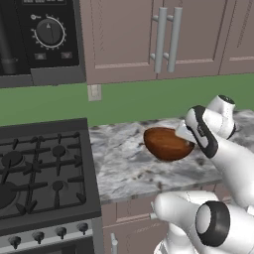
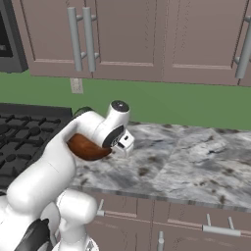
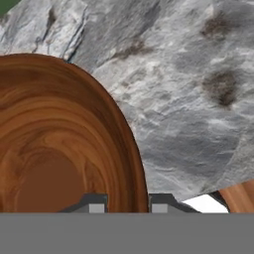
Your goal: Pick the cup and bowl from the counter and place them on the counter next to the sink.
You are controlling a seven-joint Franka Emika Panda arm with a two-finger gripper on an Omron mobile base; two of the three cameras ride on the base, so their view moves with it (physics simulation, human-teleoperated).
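1. The wooden bowl [image 1: 166,144] is tilted, its rim dipping toward the arm, over the marbled worktop [image 1: 124,163] between the gas stove [image 1: 42,168] and the robot's white arm.
2. The jaws are narrow and closed on the bowl's rim: in the hand view one fingertip [image 3: 94,203] stands inside the bowl [image 3: 59,144] and the other just outside its wall, with the rim between them.
3. In the left base view the gripper [image 1: 186,135] meets the right edge of the bowl, and the bowl looks lifted clear of the worktop, though contact underneath is hard to judge from that angle.
4. In the right base view the bowl [image 2: 86,147] hangs partly hidden behind the arm's forearm and wrist, above the left end of the worktop [image 2: 186,157], near the stove [image 2: 24,132].
5. The only green [image 2: 82,111] in the right base view is the wall; no cup shows there.
6. Brownish wall cabinets [image 1: 149,34] with paired metal handles [image 1: 166,39] hang above a green wall [image 1: 139,99] that carries a pale outlet plate [image 1: 94,92].
7. Below the worktop edge run brownish drawer fronts [image 2: 171,215].
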